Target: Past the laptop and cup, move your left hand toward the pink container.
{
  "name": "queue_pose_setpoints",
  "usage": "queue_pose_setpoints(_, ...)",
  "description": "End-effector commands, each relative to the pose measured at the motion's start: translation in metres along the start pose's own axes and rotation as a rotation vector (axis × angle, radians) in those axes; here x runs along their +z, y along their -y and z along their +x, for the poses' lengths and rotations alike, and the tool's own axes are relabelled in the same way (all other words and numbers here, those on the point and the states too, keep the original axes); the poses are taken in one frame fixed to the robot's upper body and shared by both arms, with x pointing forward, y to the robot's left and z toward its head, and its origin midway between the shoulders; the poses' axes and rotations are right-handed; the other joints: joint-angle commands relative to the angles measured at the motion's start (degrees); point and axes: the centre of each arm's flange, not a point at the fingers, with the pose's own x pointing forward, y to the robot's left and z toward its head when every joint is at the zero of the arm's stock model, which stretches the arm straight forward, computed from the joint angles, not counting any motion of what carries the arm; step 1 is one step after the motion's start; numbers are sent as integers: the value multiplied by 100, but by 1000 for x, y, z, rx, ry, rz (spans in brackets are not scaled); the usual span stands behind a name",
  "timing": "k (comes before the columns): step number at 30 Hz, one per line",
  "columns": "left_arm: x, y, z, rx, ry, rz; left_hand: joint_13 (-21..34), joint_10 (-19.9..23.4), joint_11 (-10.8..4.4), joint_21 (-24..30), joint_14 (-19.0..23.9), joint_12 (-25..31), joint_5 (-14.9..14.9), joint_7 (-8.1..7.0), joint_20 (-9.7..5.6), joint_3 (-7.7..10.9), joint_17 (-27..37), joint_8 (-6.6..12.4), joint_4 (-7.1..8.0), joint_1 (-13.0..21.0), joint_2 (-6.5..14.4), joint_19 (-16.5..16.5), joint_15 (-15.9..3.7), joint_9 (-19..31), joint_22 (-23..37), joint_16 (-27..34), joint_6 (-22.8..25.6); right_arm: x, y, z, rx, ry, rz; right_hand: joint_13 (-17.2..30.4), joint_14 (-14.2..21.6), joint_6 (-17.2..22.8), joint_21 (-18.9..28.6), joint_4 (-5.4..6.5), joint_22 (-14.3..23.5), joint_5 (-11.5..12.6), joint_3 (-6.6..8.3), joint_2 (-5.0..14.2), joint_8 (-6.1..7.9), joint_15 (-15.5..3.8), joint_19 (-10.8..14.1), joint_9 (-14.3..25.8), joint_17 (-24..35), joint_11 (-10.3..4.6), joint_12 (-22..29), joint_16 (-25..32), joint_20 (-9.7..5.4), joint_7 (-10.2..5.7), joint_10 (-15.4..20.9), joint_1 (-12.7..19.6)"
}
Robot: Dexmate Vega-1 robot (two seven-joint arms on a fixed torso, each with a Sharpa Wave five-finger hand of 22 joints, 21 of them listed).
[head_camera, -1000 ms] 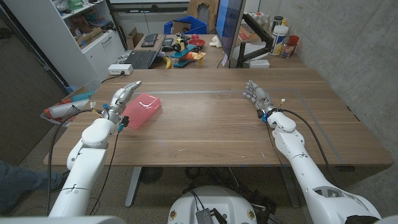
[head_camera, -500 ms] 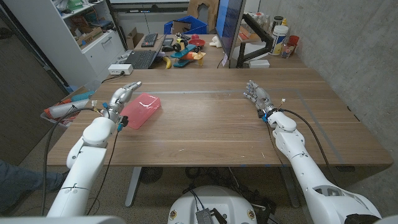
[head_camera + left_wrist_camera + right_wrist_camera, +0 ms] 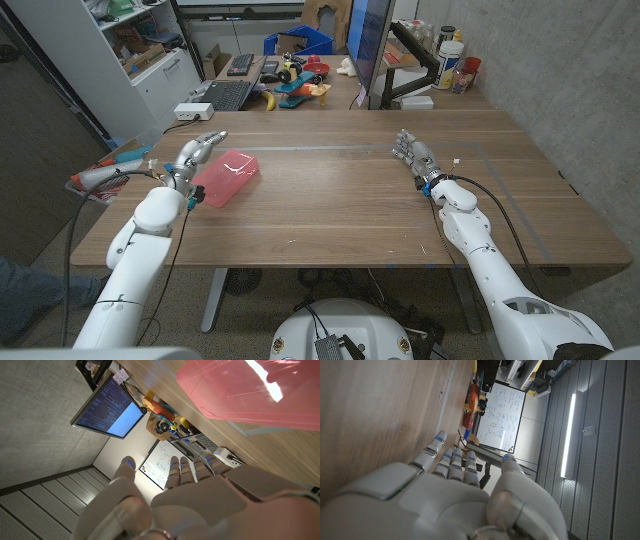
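Observation:
The pink container (image 3: 228, 176) is a translucent lidded box lying on the left part of the wooden table (image 3: 340, 210). My left hand (image 3: 195, 155) stands just left of it with its fingers stretched out and apart, holding nothing; whether it touches the box I cannot tell. In the left wrist view the pink container (image 3: 250, 390) sits close beyond my left hand (image 3: 175, 495). My right hand (image 3: 415, 158) stays at the right side of the table, fingers extended and empty, also seen as my right hand (image 3: 455, 495) over bare wood.
A laptop (image 3: 218, 95) sits on a desk beyond the table's far left edge. A monitor (image 3: 368, 45) and toys (image 3: 300, 80) stand behind the far edge. A shelf unit (image 3: 130, 50) and a bin of items (image 3: 105, 170) are to the left.
My left hand has edged slightly left and toward me beside the pink container. The right hand has not moved.

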Motion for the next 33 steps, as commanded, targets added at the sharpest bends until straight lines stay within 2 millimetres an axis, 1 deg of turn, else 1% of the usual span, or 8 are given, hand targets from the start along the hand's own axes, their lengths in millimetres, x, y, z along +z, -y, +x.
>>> queue_pose_setpoints(1,0,-4,-4,42,-14,86,17,30,1,-17,42,37,22,8,52,18,11,24,-45,63,-5,5,24,9,27,38,73,0,-1,0,-2,1,0,23,65,60,-6,-24,6,34,-17,41,-2,0,37,12,13,19,-26,2,-16,-13,39,18)
queue_pose_setpoints(7,1,-7,-5,55,-21,122,17,58,28,-18,70,44,25,-12,52,22,11,39,-50,85,-3,12,29,10,27,44,127,-1,-2,0,-2,0,1,24,67,68,-7,-24,6,35,-19,40,0,-4,40,12,12,12,-29,2,-17,-11,34,17)
queue_pose_setpoints(15,1,-9,-5,63,-31,148,17,91,20,-21,93,53,27,-32,43,27,10,47,-55,108,0,15,26,11,27,46,167,-1,-3,0,-2,-2,1,24,72,70,-9,-28,6,37,-18,47,-1,-8,46,12,10,2,-28,3,-18,-13,40,23)
queue_pose_setpoints(20,-1,-11,-3,66,-40,162,18,104,18,-23,106,56,28,-33,48,29,10,48,-58,122,0,17,7,12,27,47,187,-2,-4,0,-3,-4,1,24,73,73,-10,-26,6,37,-19,50,0,-10,47,12,10,3,-29,4,-19,-17,39,22)
queue_pose_setpoints(25,-4,-12,-1,68,-56,188,18,124,-19,-25,114,61,30,-34,50,33,10,53,-61,139,1,17,4,13,27,46,215,-1,-4,0,-4,-6,-2,24,70,70,-11,-26,6,37,-19,54,-2,-11,49,12,10,2,-29,3,-18,-13,41,23)
queue_pose_setpoints(33,-8,-14,5,69,-85,226,18,147,-17,-27,125,66,31,-40,56,37,10,50,-63,159,5,18,-3,14,27,44,229,0,-4,-1,-9,-7,-3,24,76,73,-13,-29,5,36,-22,50,-1,-9,51,12,8,-9,-29,4,-16,-12,42,24)
